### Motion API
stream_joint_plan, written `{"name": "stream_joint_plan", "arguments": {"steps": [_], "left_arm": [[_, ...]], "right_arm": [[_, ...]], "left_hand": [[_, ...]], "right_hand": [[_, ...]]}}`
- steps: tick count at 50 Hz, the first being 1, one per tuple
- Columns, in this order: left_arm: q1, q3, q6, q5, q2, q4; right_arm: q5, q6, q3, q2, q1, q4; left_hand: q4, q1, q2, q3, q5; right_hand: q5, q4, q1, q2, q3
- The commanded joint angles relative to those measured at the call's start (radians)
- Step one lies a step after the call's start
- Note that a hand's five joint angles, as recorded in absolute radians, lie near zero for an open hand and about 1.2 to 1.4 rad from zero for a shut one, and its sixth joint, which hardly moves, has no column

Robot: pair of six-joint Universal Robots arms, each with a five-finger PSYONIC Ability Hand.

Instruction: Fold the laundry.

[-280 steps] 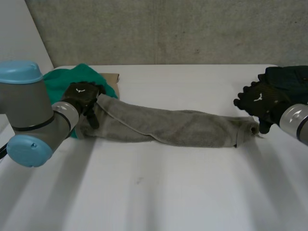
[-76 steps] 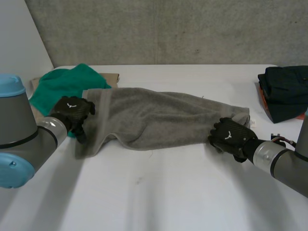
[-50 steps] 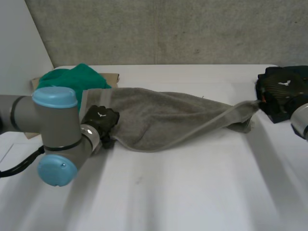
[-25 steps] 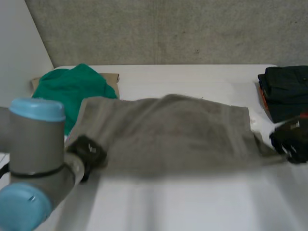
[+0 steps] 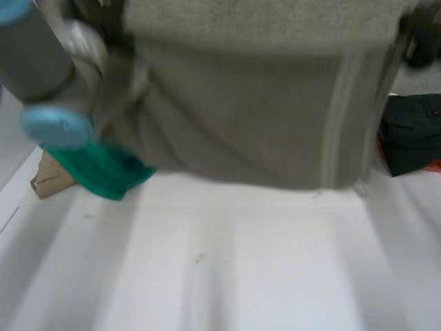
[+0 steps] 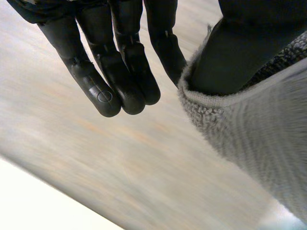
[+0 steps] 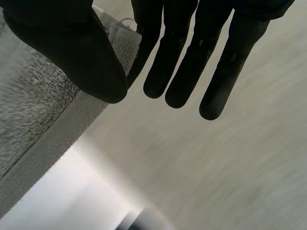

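Observation:
A grey towel (image 5: 255, 110) hangs spread in the air above the white table (image 5: 241, 262), its lower edge just off the surface. My left hand (image 6: 120, 72) holds one upper corner of the towel (image 6: 259, 143), pinched between the thumb and a straight finger. My right hand (image 7: 192, 57) holds the other upper corner of the towel (image 7: 33, 110) the same way, thumb pressed over its hem. In the head view the right hand (image 5: 422, 38) is at the towel's upper right, and the left arm (image 5: 55, 76) stands at its upper left.
A green cloth (image 5: 103, 169) lies on a brown cardboard piece (image 5: 49, 176) at the table's left, partly behind the towel. A dark folded garment (image 5: 413, 134) sits at the right over something orange (image 5: 431, 165).
Both hands have risen sharply, lifting the towel off the table. It was stretched low across the table before and now hangs flat between the two held corners.

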Motion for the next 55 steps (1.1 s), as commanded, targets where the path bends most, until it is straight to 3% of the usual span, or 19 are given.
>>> {"name": "stream_joint_plan", "arguments": {"steps": [1, 6, 13, 26, 31, 33, 35, 40, 51, 55], "left_arm": [[0.023, 0.145, -0.075, 0.02, 0.043, 0.225], [0.039, 0.085, -0.084, 0.015, 0.055, 0.171], [0.06, -0.172, -0.116, 0.035, 0.102, 0.07], [0.114, -0.712, -0.127, 0.187, 0.063, 0.081], [0.129, -0.757, -0.098, 0.224, -0.018, 0.117], [0.135, -0.752, -0.09, 0.219, -0.04, 0.127], [0.141, -0.742, -0.075, 0.206, -0.06, 0.137], [0.151, -0.714, -0.067, 0.178, -0.091, 0.165], [0.18, -0.723, -0.069, 0.163, -0.083, 0.179], [0.203, -0.716, -0.073, 0.175, -0.086, 0.196]], "right_arm": [[0.122, 0.25, -0.024, -0.082, -0.006, -0.344], [0.084, 0.239, -0.027, -0.077, -0.001, -0.239], [0.016, 0.21, 0.036, -0.062, 0.0, -0.114], [-0.117, 0.06, 0.41, 0.013, -0.041, -0.031], [-0.128, -0.022, 0.491, 0.061, -0.066, -0.027], [-0.13, -0.037, 0.502, 0.067, -0.069, -0.024], [-0.13, -0.048, 0.51, 0.068, -0.072, -0.021], [-0.13, -0.048, 0.51, 0.068, -0.081, -0.021], [-0.128, -0.048, 0.504, 0.068, -0.095, -0.022], [-0.127, -0.042, 0.502, 0.067, -0.095, -0.021]], "left_hand": [[0.202, 0.242, 0.202, 0.209, 0.234], [0.202, 0.242, 0.202, 0.209, 0.234], [0.202, 0.242, 0.202, 0.209, 0.234], [0.202, 0.242, 0.202, 0.209, 0.234], [-0.006, 0.034, -0.005, 0.001, 0.027], [-0.097, -0.057, -0.096, -0.09, -0.064], [-0.334, -0.294, -0.334, -0.327, -0.302], [-0.499, -0.459, -0.498, -0.492, -0.466], [-0.623, -0.583, -0.622, -0.616, -0.59], [-0.497, -0.457, -0.497, -0.49, -0.464]], "right_hand": [[0.215, 0.2, 0.261, 0.224, 0.207], [0.215, 0.2, 0.261, 0.224, 0.207], [0.215, 0.2, 0.261, 0.224, 0.207], [0.215, 0.2, 0.261, 0.224, 0.207], [0.215, 0.2, 0.261, 0.224, 0.207], [0.215, 0.2, 0.261, 0.224, 0.207], [0.215, 0.2, 0.261, 0.224, 0.207], [0.215, 0.2, 0.261, 0.224, 0.207], [0.215, 0.2, 0.261, 0.224, 0.207], [0.215, 0.2, 0.261, 0.224, 0.207]]}}
